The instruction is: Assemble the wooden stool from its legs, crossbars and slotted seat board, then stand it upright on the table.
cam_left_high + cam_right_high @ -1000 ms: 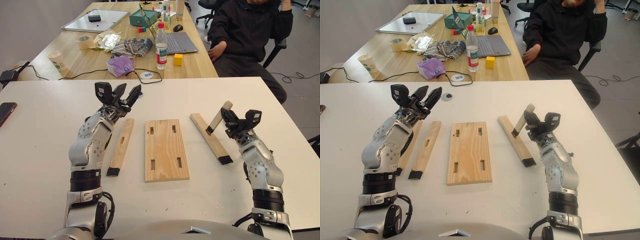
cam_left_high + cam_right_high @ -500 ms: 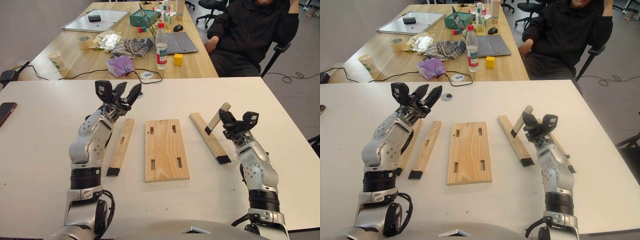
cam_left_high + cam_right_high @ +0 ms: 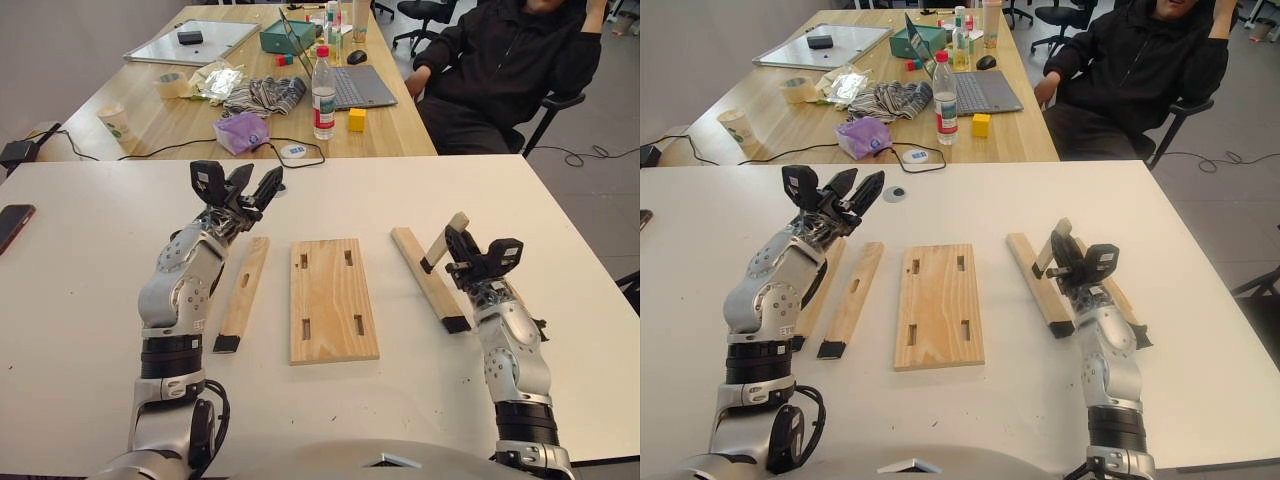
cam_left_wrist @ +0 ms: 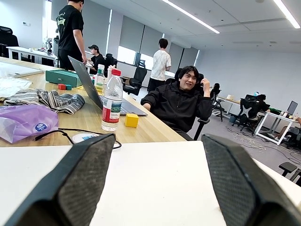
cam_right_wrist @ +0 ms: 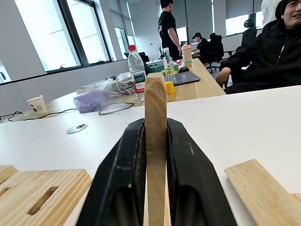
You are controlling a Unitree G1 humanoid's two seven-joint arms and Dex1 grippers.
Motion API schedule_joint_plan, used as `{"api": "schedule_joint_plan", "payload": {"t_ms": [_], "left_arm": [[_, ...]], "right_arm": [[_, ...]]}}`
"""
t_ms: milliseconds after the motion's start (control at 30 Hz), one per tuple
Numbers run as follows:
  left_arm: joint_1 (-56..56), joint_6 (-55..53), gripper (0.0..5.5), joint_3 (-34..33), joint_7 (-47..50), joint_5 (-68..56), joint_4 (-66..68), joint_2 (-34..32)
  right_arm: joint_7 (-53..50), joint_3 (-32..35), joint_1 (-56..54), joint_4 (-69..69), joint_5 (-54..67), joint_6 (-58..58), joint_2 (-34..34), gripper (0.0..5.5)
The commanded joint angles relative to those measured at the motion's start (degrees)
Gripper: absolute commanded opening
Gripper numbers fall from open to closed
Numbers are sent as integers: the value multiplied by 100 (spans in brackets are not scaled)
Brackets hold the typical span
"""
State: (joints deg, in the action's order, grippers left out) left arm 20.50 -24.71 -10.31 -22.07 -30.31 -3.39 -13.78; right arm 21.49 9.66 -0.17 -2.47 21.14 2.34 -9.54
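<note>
A white table stretches before me, with a cluttered wooden desk behind it. The slotted seat board lies flat in the middle, with the left leg and right leg flat beside it. My left gripper hangs over the left leg's far end, fingers spread wide and grasping nothing. My right gripper is clenched on a short crossbar, standing in the right leg's slot.

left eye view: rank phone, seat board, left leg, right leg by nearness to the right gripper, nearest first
1. Right leg, beside the right gripper.
2. Seat board, centre.
3. Left leg, left of board.
4. Phone, far left edge.
</note>
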Motion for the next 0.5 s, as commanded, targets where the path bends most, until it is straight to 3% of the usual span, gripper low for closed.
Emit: {"api": "schedule_joint_plan", "payload": {"t_ms": [33, 500], "left_arm": [[81, -53, 336, 23, -24, 43, -13, -66], [159, -52, 336, 17, -9, 48, 12, -68]], "right_arm": [[-163, -112, 445, -350, -505, 78, -48, 40], [-382, -381, 1163, -1238, -1116, 676, -71, 40]]}}
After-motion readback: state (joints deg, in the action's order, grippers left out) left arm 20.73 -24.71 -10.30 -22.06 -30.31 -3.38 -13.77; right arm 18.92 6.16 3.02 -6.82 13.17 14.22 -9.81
